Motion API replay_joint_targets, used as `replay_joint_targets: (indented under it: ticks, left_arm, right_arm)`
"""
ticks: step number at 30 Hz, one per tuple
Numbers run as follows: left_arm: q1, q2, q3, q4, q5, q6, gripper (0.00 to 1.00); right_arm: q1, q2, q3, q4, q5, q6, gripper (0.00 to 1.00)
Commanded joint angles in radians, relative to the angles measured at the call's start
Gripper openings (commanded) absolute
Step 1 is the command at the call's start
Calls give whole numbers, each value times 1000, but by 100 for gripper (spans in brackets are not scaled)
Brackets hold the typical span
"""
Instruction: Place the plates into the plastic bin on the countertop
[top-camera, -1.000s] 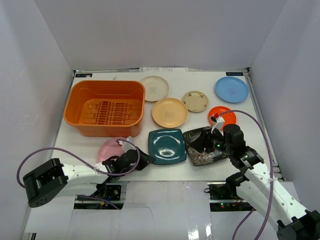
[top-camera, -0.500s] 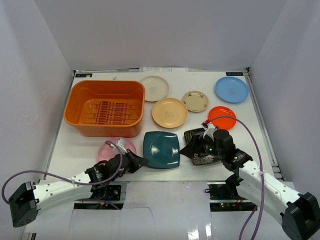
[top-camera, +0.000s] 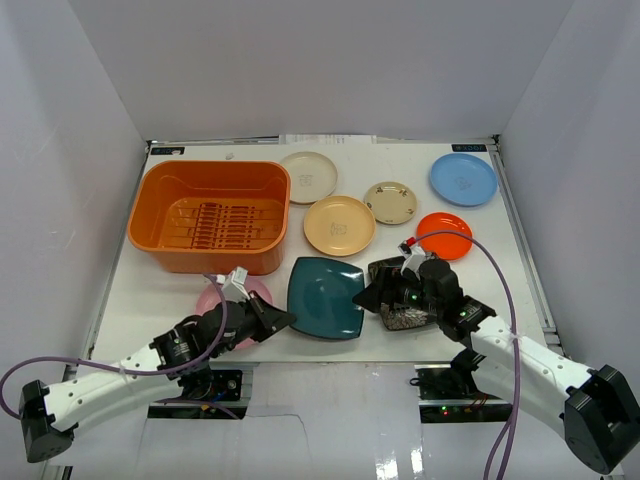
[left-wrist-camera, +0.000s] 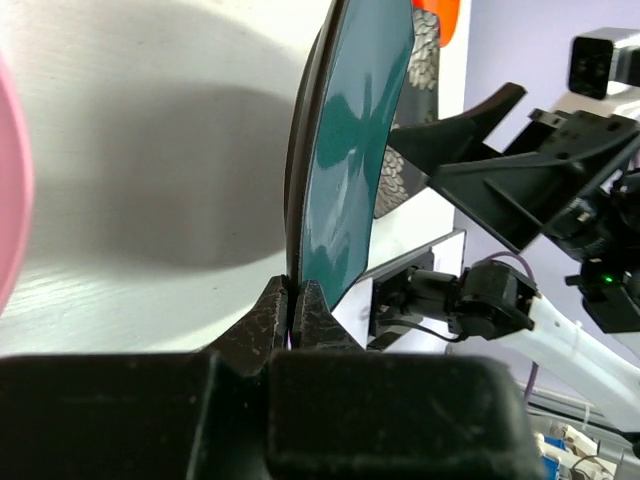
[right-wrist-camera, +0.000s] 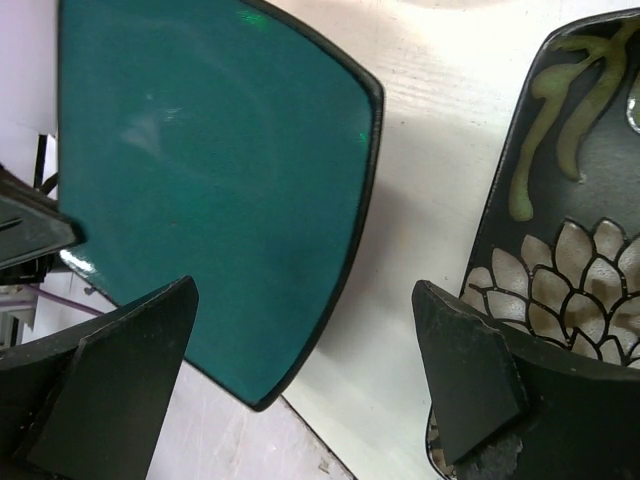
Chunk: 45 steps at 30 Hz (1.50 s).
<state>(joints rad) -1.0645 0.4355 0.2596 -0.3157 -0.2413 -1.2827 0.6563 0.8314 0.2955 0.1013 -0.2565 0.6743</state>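
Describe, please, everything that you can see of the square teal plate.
The square teal plate is glossy, ceramic-looking, with rounded corners and a dark rim. The left end effector is shut on its near-left edge; the plate's shadow on the countertop suggests it is tipped up. It lies between the pink plate and the black floral plate, clear of the latter. The open right end effector straddles its right edge; contact is unclear.

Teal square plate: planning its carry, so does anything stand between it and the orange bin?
Nothing visible blocks it. The left gripper holds the teal plate; only the flat pink plate lies low beside the way to the orange bin.
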Motion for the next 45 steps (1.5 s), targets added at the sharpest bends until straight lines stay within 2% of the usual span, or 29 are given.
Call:
replay_joint_targets:
  ticks: [1, 5, 13, 14, 16, 17, 18, 19, 20, 21, 23, 24, 25, 26, 27, 28, 31, 34, 39, 42, 45]
  left_arm:
    - [-5, -32, 96, 121, 17, 12, 0]
    - [-6, -26, 115, 167, 34, 29, 0]
    - [-5, 48, 196, 244, 51, 91, 0]
    - [-5, 54, 211, 244, 48, 101, 0]
    - [-5, 63, 242, 254, 46, 121, 0]
    - [-5, 65, 247, 259, 48, 126, 0]
    - [-5, 68, 254, 262, 46, 138, 0]
    - [-5, 68, 260, 257, 45, 147, 0]
    - [-6, 69, 268, 248, 33, 155, 0]
    - [-5, 72, 279, 213, 22, 186, 4]
    - [-5, 94, 352, 149, -10, 247, 23]
    - [-5, 109, 395, 79, -44, 291, 48]
    - [-6, 126, 500, 38, -59, 418, 61]
    - [-5, 167, 564, -9, -111, 483, 71]
    - [-5, 184, 626, -102, -143, 600, 94]
    - [-5, 199, 749, -146, -182, 653, 98]
    - [-5, 213, 915, -250, -360, 782, 98]
    - [-5, 171, 977, -240, -467, 836, 98]
    - [-5, 146, 989, -197, -469, 904, 98]
    - [-5, 132, 1001, -186, -397, 916, 98]
    - [-5, 121, 982, -177, -363, 913, 98]
  right_arm:
    - [5, 2, 31, 20, 40, -9, 94]
    - [5, -6, 5, 70, 8, 25, 92]
    - [5, 31, -88, 385, -98, 180, 73]
    - [5, 32, -93, 397, -99, 188, 63]
    - [5, 29, -93, 422, -101, 208, 55]
    - [5, 17, -96, 455, -96, 220, 45]
    - [5, -12, -104, 477, -73, 246, 21]
    - [6, -12, -105, 477, -73, 257, 12]
    - [5, -50, -96, 476, -43, 261, 8]
    - [5, -69, -84, 463, -32, 261, 8]
    - [3, -106, -30, 366, 2, 223, 8]
    - [3, -107, 58, 318, 9, 200, 8]
    - [5, -91, 111, 273, 25, 150, 8]
    - [3, -74, 167, 196, 28, 127, 8]
    - [5, -52, 280, 167, 31, 110, 8]
    - [5, -4, 334, 147, 31, 93, 8]
    - [11, 122, 523, 137, 28, 94, 8]
    - [43, 278, 697, 159, 33, 108, 8]
    - [150, 606, 1046, 66, 151, 38, 8]
    - [186, 791, 1303, 39, 207, 25, 8]
    - [224, 964, 1448, 17, 290, 18, 8]
